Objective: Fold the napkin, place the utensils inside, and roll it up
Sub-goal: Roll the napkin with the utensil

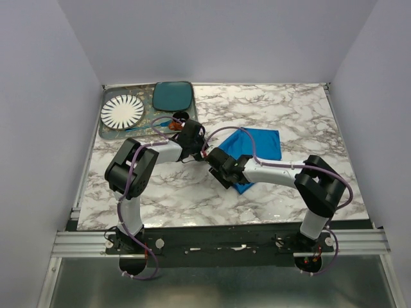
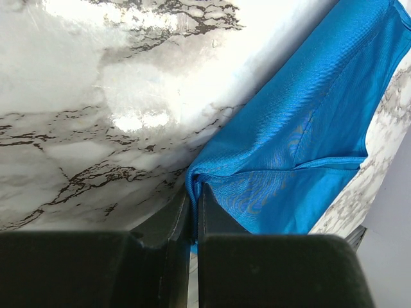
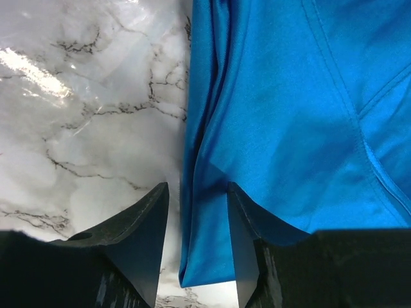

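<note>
The bright blue napkin (image 1: 263,144) lies bunched on the marble table, right of centre. My left gripper (image 2: 192,196) is shut on a folded corner of the napkin (image 2: 289,141), the cloth pinched between its fingertips. In the top view the left gripper (image 1: 204,150) sits at the napkin's left edge. Just below it is my right gripper (image 1: 215,160). It is open (image 3: 198,196), and a loose fold of the napkin (image 3: 270,109) hangs between its fingers, brushing the right one. A slim bluish fork (image 1: 146,127) lies on the tray at the back left.
A grey tray (image 1: 106,131) at the back left holds a white striped plate (image 1: 122,111). A dark teal rounded-square plate (image 1: 173,95) rests at its right end. Walls close in the table on three sides.
</note>
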You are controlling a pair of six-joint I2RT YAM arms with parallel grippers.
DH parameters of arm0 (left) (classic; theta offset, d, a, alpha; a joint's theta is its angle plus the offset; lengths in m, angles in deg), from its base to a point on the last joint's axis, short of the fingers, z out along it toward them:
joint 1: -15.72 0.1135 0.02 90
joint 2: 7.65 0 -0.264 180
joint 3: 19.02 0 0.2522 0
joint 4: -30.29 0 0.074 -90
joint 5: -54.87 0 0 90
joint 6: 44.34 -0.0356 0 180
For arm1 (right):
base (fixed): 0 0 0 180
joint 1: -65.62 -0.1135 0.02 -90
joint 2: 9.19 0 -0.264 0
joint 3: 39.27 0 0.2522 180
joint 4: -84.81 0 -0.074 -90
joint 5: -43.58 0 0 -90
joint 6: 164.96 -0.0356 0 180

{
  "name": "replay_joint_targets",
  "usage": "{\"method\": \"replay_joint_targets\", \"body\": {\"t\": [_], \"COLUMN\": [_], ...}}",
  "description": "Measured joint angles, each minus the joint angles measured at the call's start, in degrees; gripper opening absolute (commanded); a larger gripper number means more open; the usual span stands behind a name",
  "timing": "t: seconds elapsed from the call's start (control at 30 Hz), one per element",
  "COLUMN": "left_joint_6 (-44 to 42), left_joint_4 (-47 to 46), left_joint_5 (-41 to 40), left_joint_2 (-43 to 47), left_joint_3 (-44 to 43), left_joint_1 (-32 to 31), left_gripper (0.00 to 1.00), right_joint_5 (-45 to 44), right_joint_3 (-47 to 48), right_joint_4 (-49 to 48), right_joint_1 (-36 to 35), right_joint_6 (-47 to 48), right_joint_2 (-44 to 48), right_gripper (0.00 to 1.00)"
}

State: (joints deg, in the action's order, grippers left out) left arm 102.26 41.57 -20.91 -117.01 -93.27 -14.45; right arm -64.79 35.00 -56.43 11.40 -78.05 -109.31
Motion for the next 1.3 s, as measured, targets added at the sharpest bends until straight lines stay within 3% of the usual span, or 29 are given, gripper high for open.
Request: {"method": "replay_joint_targets", "body": {"t": [0.33, 0.5, 0.6, 0.83, 1.0, 1.1, 1.3], "left_joint_6": [0.00, -0.02, -0.07, -1.86, -3.85, -5.11, -6.71], "left_joint_4": [0.02, 0.22, 0.46, 2.14, 3.91, 5.31, 5.79], "left_joint_5": [0.26, 0.35, 0.39, 0.31, -0.24, -0.63, -1.27], "left_joint_2": [-0.26, -0.68, -0.92, -1.29, -1.29, -1.29, -1.22], "left_joint_3": [-0.28, -0.92, -1.29, -2.71, -4.17, -5.68, -6.69], "left_joint_1": [0.00, 0.00, 0.00, 0.00, 0.00, 0.00, 0.00], "left_gripper": [0.09, 0.09, 0.09, 0.25, 0.28, 0.35, 0.61], "right_joint_5": [-3.23, -3.65, -3.65, 0.68, 13.27, 22.12, 35.41], "right_joint_3": [3.91, 4.15, 4.55, 5.01, 5.07, 5.07, 4.09], "right_joint_4": [0.48, 0.59, 0.85, 1.11, 1.20, 1.16, -0.09], "right_joint_1": [-0.17, -0.17, -0.17, 1.20, 7.13, 11.54, 19.08], "right_joint_6": [0.90, 1.16, 1.22, 1.14, 0.98, 1.03, 0.92], "right_joint_2": [-4.28, -4.85, -5.18, -4.98, -3.41, -2.78, -2.29], "right_gripper": [0.24, 0.01, 0.01, 0.01, 0.01, 0.01, 0.01]}}
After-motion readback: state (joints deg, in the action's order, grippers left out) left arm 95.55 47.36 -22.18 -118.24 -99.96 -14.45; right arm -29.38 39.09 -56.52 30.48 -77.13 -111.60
